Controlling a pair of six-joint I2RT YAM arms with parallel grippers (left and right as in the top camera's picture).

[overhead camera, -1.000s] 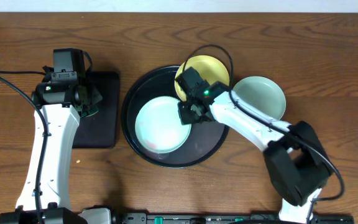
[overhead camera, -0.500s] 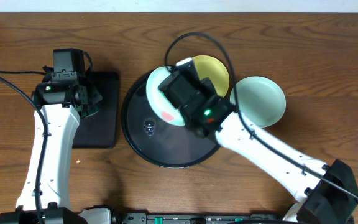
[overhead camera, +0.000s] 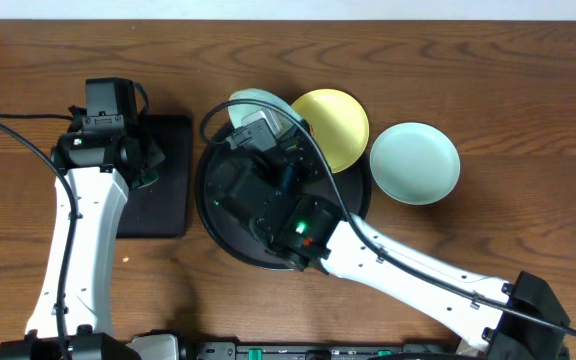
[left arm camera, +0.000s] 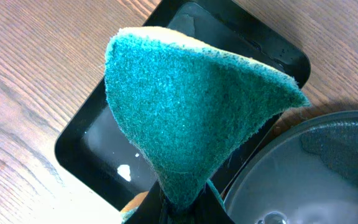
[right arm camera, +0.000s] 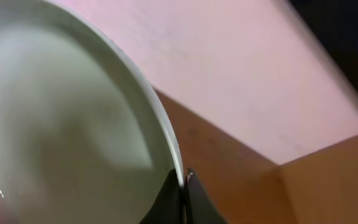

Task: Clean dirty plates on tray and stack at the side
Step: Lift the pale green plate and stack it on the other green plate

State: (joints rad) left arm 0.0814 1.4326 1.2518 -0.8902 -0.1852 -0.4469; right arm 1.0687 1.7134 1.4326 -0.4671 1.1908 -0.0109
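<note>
My right gripper (right arm camera: 183, 186) is shut on the rim of a pale blue plate (right arm camera: 61, 124) and holds it tilted, high above the round black tray (overhead camera: 208, 205). In the overhead view only the plate's far edge (overhead camera: 256, 98) shows behind the raised arm. A pale yellow plate (overhead camera: 334, 126) rests on the tray's back right rim. Another pale blue plate (overhead camera: 415, 162) lies on the table to the right of the tray. My left gripper (left arm camera: 182, 208) is shut on a teal sponge (left arm camera: 191, 106) over the rectangular tray.
The small rectangular black tray (overhead camera: 163, 185) lies left of the round tray; it holds a little water (left arm camera: 124, 172). The right arm (overhead camera: 388, 265) spans the round tray from the front right. Cables loop over the table at the left.
My right gripper has lifted the pale blue plate off the round tray, raising and tilting it toward the back left. The tray floor now shows bare. The left arm has not moved.
</note>
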